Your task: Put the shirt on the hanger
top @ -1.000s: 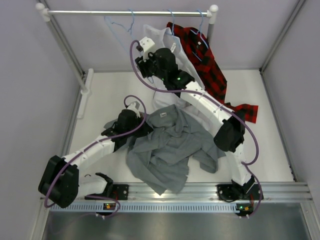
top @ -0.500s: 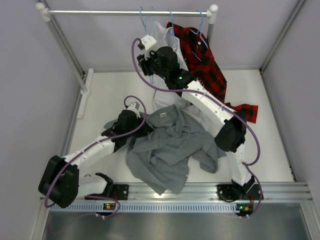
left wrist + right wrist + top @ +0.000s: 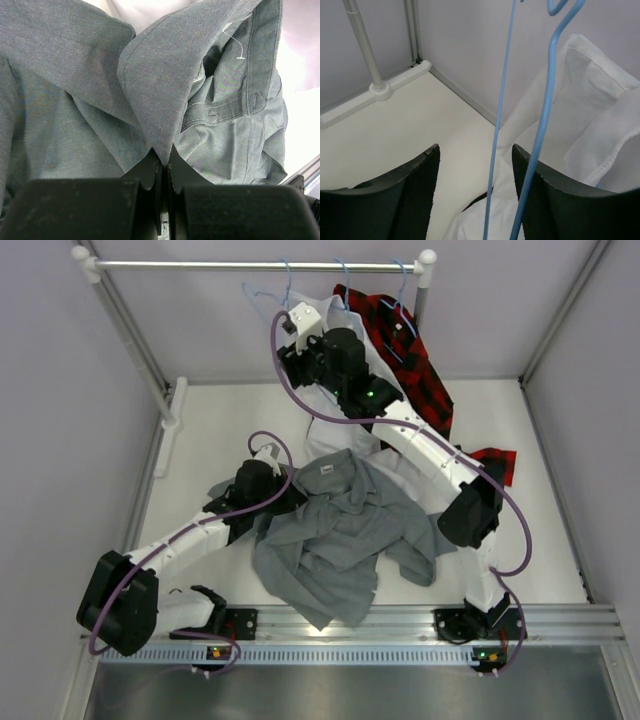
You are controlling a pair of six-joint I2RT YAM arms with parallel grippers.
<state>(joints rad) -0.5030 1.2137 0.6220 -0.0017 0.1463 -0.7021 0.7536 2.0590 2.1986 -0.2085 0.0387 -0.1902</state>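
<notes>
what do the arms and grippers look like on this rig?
Left arm and right arm: white links, bulky black joint housings, a purple cable looping along each. Green LED near the right wrist. Left gripper and right gripper: two matte black fingers.

The shirt (image 3: 75, 100) is soft, matt grey cloth with a fine woven grain. The hanger (image 3: 544, 100) is thin wire with a smooth, slightly glossy blue coat. The right tool (image 3: 475, 150) looks like matt black plastic, finely ribbed. The counter (image 3: 395, 130) is smooth and matt white.
</notes>
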